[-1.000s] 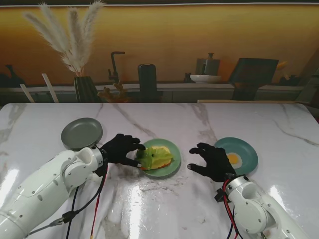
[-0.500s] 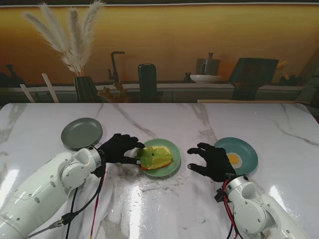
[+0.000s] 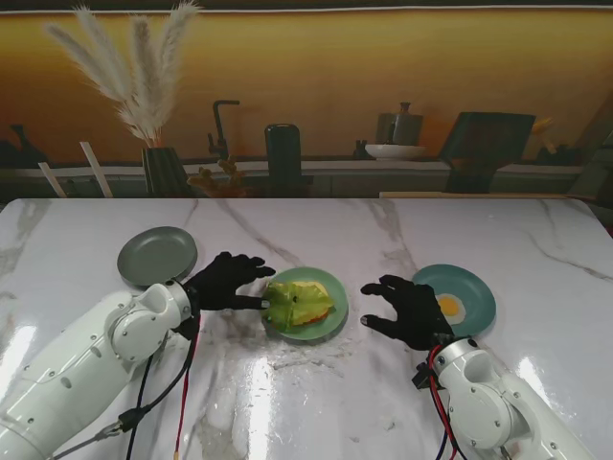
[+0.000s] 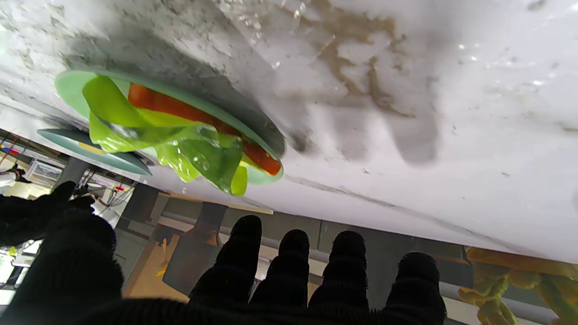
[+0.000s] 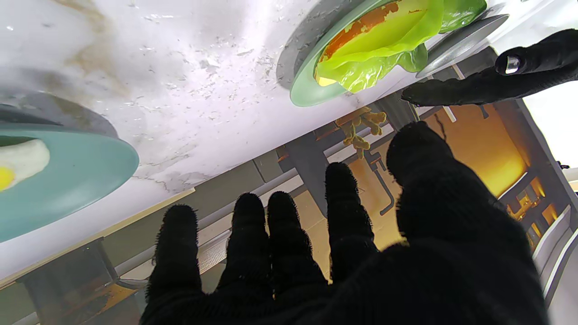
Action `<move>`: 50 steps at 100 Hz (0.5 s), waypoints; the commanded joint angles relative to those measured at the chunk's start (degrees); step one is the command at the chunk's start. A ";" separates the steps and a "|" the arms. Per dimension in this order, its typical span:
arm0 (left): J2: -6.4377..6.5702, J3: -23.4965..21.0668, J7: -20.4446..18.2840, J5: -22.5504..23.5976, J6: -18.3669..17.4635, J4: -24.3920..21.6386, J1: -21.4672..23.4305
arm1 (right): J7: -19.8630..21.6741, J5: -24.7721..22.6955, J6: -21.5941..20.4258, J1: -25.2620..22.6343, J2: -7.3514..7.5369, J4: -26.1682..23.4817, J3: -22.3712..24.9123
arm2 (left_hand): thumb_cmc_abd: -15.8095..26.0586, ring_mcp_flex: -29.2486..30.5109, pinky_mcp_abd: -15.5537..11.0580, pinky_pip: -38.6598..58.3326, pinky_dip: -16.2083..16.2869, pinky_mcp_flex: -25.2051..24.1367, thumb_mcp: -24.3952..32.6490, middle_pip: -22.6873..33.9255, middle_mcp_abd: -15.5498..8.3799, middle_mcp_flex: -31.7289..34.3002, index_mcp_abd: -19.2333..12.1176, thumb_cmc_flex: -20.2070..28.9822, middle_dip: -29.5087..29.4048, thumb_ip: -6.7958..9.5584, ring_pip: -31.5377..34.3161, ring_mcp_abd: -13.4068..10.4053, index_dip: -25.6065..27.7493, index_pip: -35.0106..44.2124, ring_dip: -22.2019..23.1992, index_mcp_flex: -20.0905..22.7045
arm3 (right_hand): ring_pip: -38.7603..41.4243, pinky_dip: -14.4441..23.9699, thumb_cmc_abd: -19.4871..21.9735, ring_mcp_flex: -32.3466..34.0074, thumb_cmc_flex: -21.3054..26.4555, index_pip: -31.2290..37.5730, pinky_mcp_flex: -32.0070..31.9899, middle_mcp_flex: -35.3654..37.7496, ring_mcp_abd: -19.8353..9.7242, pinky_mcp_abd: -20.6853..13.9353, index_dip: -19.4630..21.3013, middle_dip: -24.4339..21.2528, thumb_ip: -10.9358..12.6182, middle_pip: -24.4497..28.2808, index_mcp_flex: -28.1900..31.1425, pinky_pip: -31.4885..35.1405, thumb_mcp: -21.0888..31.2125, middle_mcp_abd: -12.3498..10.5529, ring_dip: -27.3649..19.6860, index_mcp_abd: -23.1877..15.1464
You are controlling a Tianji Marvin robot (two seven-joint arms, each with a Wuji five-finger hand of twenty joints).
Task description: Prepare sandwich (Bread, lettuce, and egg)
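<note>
Lettuce lies on bread on the green plate; egg waits on the teal plate beside it. Both hands' fingers released, left hand, right hand; lift egg flat.

Left robot hand and right robot hand: five fingers, covered in black fuzzy knit gloves. Arms: glossy white rounded shells, small dark screws. Black and red cables hang beneath both forearms, apparently loose.
</note>
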 commanded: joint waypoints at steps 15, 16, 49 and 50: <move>-0.19 -6.48 0.18 1.15 4.47 -7.66 7.07 | -0.44 -1.20 -0.63 0.41 -0.90 0.27 0.45 | -4.39 2.51 1.25 4.94 0.10 0.57 -0.33 4.66 0.96 1.43 0.15 9.90 0.11 -2.58 1.43 0.35 2.24 4.38 0.91 4.88 | -0.45 1.55 -1.11 -1.51 -0.68 -0.50 -0.75 -0.58 -0.85 -0.66 -0.56 -0.23 0.56 -0.14 -1.37 0.11 -0.99 -0.65 -0.78 2.29; -0.21 -6.89 0.06 1.01 4.73 -8.12 7.56 | -0.47 -1.36 -0.63 0.43 -0.89 0.27 0.54 | -4.63 2.70 1.34 5.37 -0.14 0.54 -0.28 5.89 1.15 1.78 0.17 10.26 0.48 -2.38 1.60 0.51 2.47 4.82 0.99 5.27 | -0.45 1.55 -1.11 -1.51 -0.68 -0.50 -0.75 -0.58 -0.85 -0.66 -0.56 -0.23 0.56 -0.14 -1.37 0.11 -0.99 -0.65 -0.78 2.29; -0.65 -18.61 0.66 1.51 10.27 -19.43 21.56 | 0.91 -8.97 -0.17 2.33 0.05 2.16 4.16 | -7.04 4.30 1.81 11.73 -4.18 0.77 0.33 11.17 1.99 3.26 -0.47 15.66 -0.39 -0.77 4.03 1.90 5.03 8.93 1.71 6.77 | 0.26 2.14 -6.89 0.66 -0.88 0.43 0.73 1.69 -0.75 -0.79 0.56 0.45 0.52 0.95 0.13 4.13 1.49 -0.65 -0.43 3.76; -0.67 -18.89 0.65 1.45 10.45 -19.72 21.93 | 1.00 -9.20 -0.11 2.39 0.08 2.25 4.24 | -7.09 4.32 1.82 11.74 -4.24 0.74 0.34 11.18 2.04 3.30 -0.56 15.75 -0.40 -0.75 4.06 1.92 5.04 8.96 1.71 6.81 | 0.29 2.10 -7.15 0.75 -0.81 0.48 0.78 1.87 -0.81 -0.80 0.59 0.51 0.52 1.10 0.26 4.20 1.57 -0.65 -0.41 3.83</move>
